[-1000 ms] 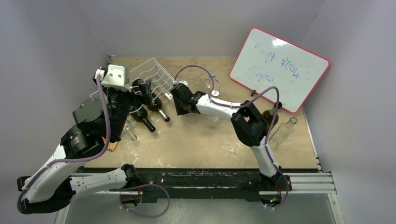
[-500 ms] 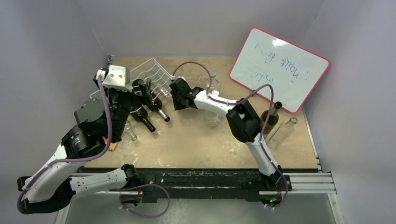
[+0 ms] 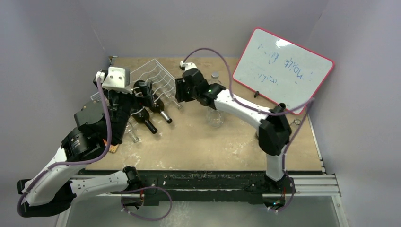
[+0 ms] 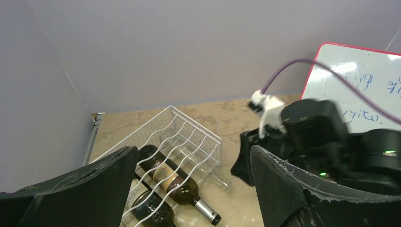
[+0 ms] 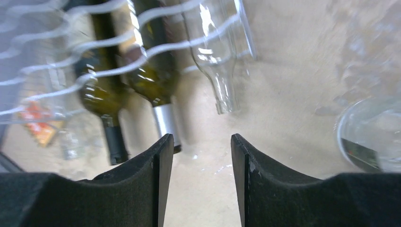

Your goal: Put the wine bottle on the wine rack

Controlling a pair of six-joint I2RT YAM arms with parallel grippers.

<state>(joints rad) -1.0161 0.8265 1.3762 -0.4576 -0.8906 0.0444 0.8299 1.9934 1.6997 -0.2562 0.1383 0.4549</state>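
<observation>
The white wire wine rack [image 3: 153,75] [image 4: 189,127] lies at the far left of the table. Two dark wine bottles [image 4: 177,182] [image 4: 146,205] lie in it under the wavy rods, necks poking out toward the near side. A clear bottle [image 4: 198,156] [image 5: 220,80] lies in the groove beside them, its neck past the rack's edge. My right gripper [image 3: 180,92] [image 5: 201,142] hovers just off the clear bottle's neck, open, with only bare table between its fingers. My left gripper [image 3: 145,93] [image 4: 194,151] hangs wide open above the dark bottles, holding nothing.
A whiteboard [image 3: 283,68] leans at the back right. A drinking glass [image 3: 215,118] [image 5: 373,137] stands under the right arm, and a clear jar [image 3: 215,78] behind it. A dark bottle top [image 3: 281,108] shows behind the right elbow. Another clear bottle [image 3: 132,135] lies near the left arm.
My right gripper has moved toward the far side beside the rack's end and its jaws have opened; the right elbow swung to the right. The left arm has stayed still.
</observation>
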